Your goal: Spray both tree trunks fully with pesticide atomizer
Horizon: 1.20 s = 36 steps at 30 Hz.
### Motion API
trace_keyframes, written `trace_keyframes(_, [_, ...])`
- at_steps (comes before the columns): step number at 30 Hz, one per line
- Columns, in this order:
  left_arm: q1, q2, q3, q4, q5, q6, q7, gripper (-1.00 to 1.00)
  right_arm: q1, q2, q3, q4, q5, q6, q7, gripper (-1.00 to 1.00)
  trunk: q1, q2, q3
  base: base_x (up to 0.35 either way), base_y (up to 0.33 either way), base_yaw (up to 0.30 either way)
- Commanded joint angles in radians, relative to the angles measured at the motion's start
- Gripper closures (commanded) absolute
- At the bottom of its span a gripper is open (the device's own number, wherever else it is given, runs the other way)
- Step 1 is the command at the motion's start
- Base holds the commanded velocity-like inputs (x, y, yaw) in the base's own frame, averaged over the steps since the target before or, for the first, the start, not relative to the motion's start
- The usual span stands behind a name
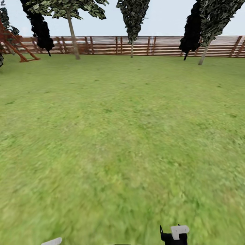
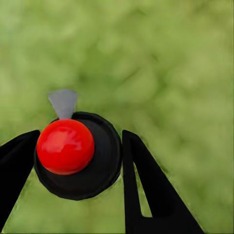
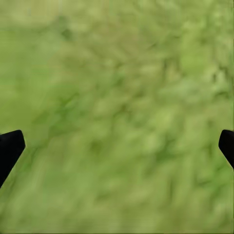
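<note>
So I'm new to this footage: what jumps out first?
The red top of the sprayer, held between the dark fingers of the left end effector over grass. In the head view, a wide lawn runs to a brown slat fence, with bare-trunked trees before it.

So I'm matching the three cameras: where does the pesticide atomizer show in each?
Head view: I cannot pick it out; trees stand far off by the fence.
Left wrist view: the pesticide atomizer, red top toward the camera, sits between the left pincer fingers.
Right wrist view: I cannot pick it out between the spread tips.
Shared landmark: the green lawn.
</note>
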Motion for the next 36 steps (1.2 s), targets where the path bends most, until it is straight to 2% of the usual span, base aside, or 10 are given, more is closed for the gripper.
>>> trace_keyframes(1, [-0.001, 0.000, -0.009, 0.000, 0.012, -0.002, 0.001, 1.00, 0.000, 0.000, 0.009, 0.000, -0.006, -0.002, -0.005, -1.00, 0.000, 0.000, -0.001, 0.068, 0.239, 0.282])
trace_keyframes(8, [-0.001, -0.001, -0.010, 0.000, 0.016, -0.002, 0.000, 1.00, 0.000, 0.000, 0.009, 0.000, -0.005, -0.002, -0.003, -1.00, 0.000, 0.000, 0.000, 0.010, 0.041, 0.282])
trace_keyframes(11, [-0.001, -0.005, -0.015, 0.000, 0.006, -0.002, -0.001, 1.00, 0.000, 0.000, 0.010, 0.000, -0.005, -0.002, -0.003, -1.00, 0.000, 0.000, 0.003, 0.000, 0.000, 0.248])
trace_keyframes(19, [-0.001, -0.005, -0.015, 0.000, 0.010, -0.002, -0.001, 1.00, 0.002, 0.000, 0.010, 0.000, -0.003, -0.002, -0.003, -1.00, 0.000, 0.000, 0.013, 0.027, 0.000, 0.153])
trace_keyframes(36, [-0.001, -0.003, -0.013, 0.000, 0.016, -0.002, 0.000, 1.00, 0.002, 0.000, 0.010, 0.000, -0.003, -0.002, -0.003, -1.00, 0.000, 0.000, 0.037, 0.319, 0.057, 0.125])
